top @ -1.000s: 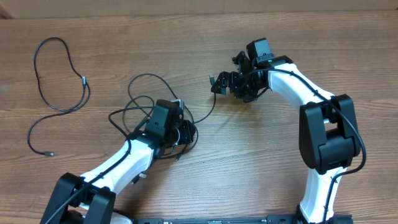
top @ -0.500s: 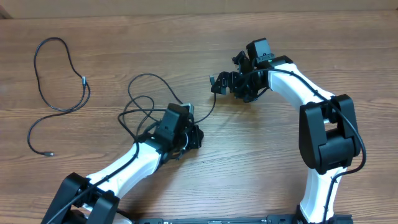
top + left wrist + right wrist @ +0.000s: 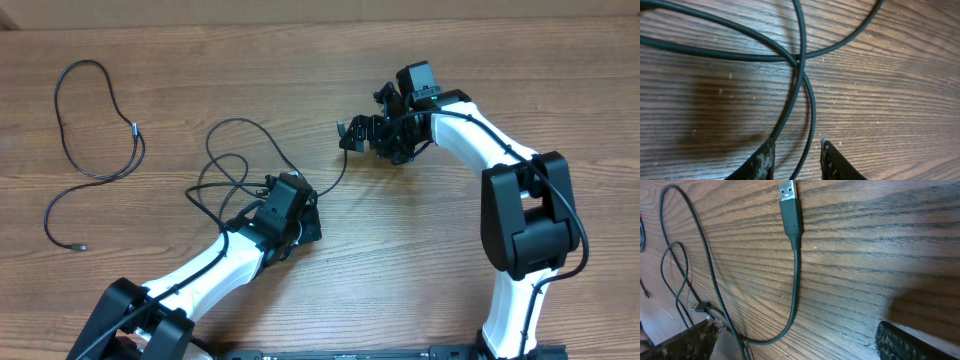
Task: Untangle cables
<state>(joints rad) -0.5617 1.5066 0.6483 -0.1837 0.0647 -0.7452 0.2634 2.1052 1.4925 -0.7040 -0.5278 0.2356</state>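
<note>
Your left fingers [image 3: 764, 160] stand slightly apart low over the bench [image 3: 400, 290]. One strand of the tangled cables [image 3: 236, 121] runs loose between them, left of the bench's middle. Your right fingers [image 3: 905, 342] gape wide near a USB plug [image 3: 790, 205]. A separate cable [image 3: 133, 127] lies looped at far left.
</note>
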